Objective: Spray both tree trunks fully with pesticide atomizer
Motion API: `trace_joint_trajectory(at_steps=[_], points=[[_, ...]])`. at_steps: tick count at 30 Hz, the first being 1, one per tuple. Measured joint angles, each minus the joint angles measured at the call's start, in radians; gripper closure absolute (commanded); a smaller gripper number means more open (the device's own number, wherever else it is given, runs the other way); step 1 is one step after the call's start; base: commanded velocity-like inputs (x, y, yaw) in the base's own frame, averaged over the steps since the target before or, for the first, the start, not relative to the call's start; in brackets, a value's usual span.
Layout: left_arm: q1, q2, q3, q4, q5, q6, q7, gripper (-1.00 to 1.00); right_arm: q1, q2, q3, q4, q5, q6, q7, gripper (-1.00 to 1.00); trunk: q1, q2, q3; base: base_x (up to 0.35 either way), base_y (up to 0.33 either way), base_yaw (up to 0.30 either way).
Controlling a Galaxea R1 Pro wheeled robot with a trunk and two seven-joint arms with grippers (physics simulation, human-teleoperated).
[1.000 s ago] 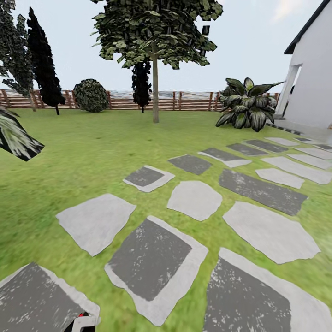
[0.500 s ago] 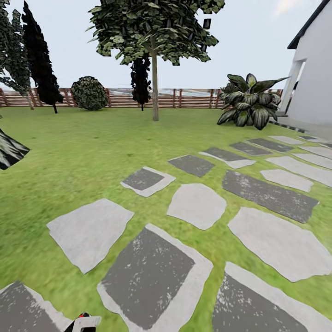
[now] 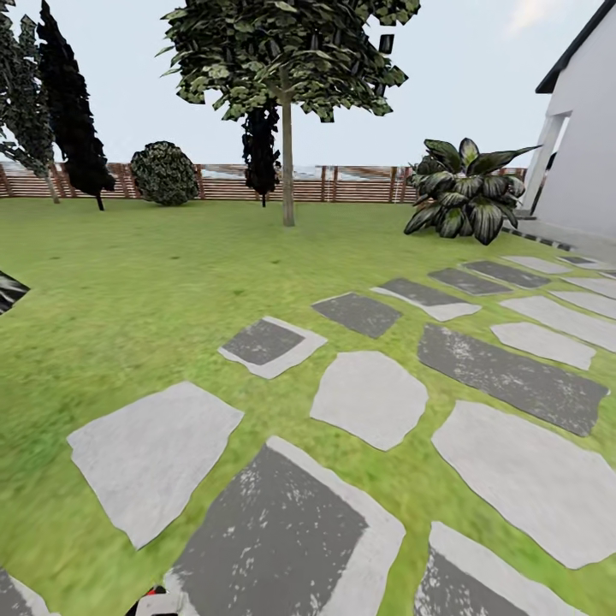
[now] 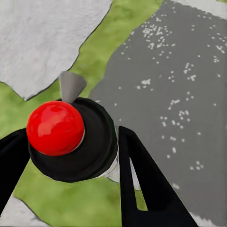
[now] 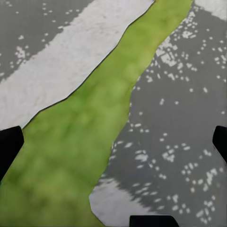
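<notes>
The garden lawn [image 3: 154,282] is spread wide ahead in the head view, crossed by a run of grey and pale stepping stones [image 3: 368,398] that curves off towards the white house [image 3: 586,162] at the right edge. One tree [image 3: 287,51] is seen standing on the grass near the far fence [image 3: 351,184], its straight pale trunk [image 3: 288,167] rising bare to a dark blocky crown. A rounded bush [image 3: 164,174] and narrow near-black trees [image 3: 73,111] are lined along the fence to the left, and a broad-leaved plant [image 3: 462,201] is set close to the house. Down at the bottom edge of the head view, a sliver of red and white is just caught, too small to be made out clearly. In the left wrist view, the pesticide atomizer [image 4: 71,137] is held by the left hand [image 4: 71,161], its round dark body and glossy red top clamped between the two black fingers [image 4: 142,184], with a small grey nozzle pointing away over a stone and a strip of grass. In the right wrist view, the right hand [image 5: 113,146] is carried empty with its fingers [image 5: 9,144] spread wide at the picture's edges, over a band of grass between two speckled stones.
</notes>
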Motion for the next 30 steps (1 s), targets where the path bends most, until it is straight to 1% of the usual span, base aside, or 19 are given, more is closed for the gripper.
trace_joint_trajectory(at_steps=[6,30], points=[[0.007,-0.001,0.000,-0.007,0.002,0.000,0.000,1.00,0.000,0.000,0.000,0.000,0.000,0.000,0.000,-1.00,0.000,0.000,0.000,0.340,0.000,0.000],[0.008,0.003,0.002,-0.008,0.003,0.000,0.001,1.00,0.000,0.000,0.000,0.000,0.000,0.000,0.000,-1.00,0.000,0.000,0.000,0.340,0.000,0.000]])
